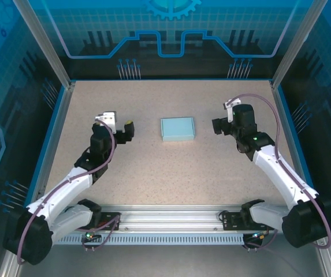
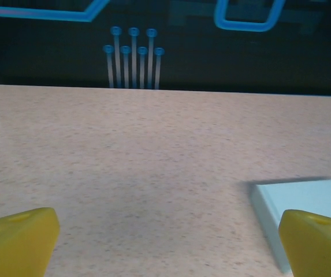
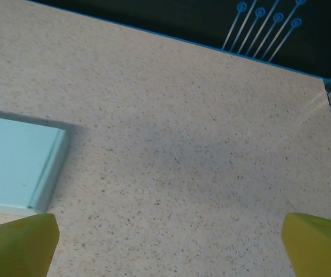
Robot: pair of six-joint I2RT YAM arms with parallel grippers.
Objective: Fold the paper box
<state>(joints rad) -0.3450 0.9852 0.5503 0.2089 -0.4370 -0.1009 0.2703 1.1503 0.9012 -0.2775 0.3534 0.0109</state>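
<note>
Saw the left gripper (image 1: 127, 131) with its yellow fingers (image 2: 21, 239) spread far apart, and nothing between them but bare table (image 1: 171, 179). Found it at nine o'clock from the paper box (image 1: 177, 128), near it but not touching. Saw the right gripper (image 1: 216, 126) spread wide too, with nothing held. Found that one at three o'clock from the box, a little apart from it. Found both aimed toward the back wall, one on each side of the box.

Saw the paper box folded shut into a flat, light blue rectangle. Found it lying flat near the middle of the table, a bit toward twelve o'clock. In the left wrist view, spotted a corner of the box at four o'clock, partly behind the finger on that side. In the right wrist view, spotted one end of the box at nine o'clock, above the finger there, with a fold line along its edge.

Followed each black and white arm back to its base at six o'clock, by the metal rail (image 1: 171, 216). Saw blue walls (image 1: 171, 34) around the table.
</note>
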